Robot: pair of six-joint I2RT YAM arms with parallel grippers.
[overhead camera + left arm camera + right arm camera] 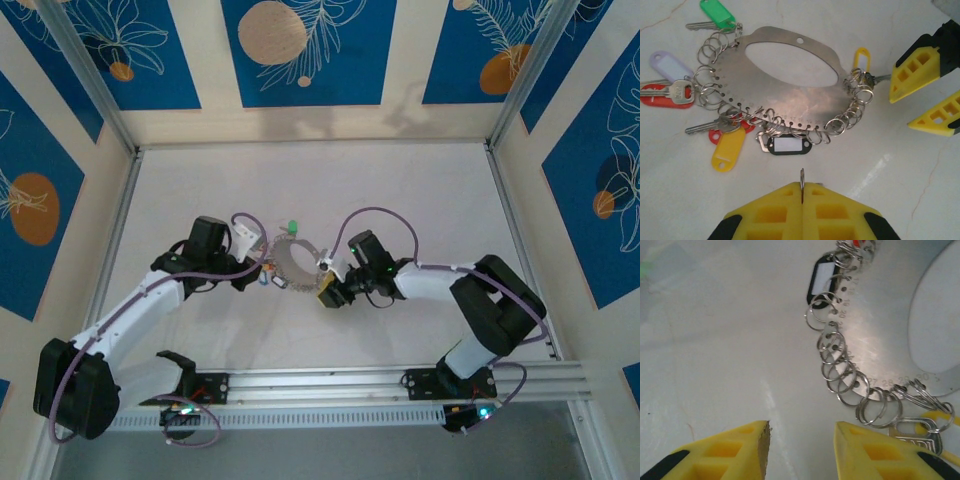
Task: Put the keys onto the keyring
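Note:
The keyring [790, 95] is a flat grey metal plate with an oval opening, and several small split rings hang along its edge. Keys hang from it by a green tag [715, 12], a red tag [662, 97], a yellow tag [729, 150] and a black tag [786, 145]. My left gripper [802, 184] is on the left side of the plate, shut on a small split ring [802, 175] that stands edge-on between its yellow fingers. My right gripper [802, 427] is open beside the plate's ring-lined edge [850, 375], with nothing between its fingers. A key [920, 437] lies by its right finger.
The plate [293, 262] lies mid-table between both grippers, the left gripper [264, 277] to its left and the right gripper [328, 290] to its right. An aluminium rail [400, 380] runs along the near edge. Frame posts and patterned walls enclose the white tabletop [420, 200].

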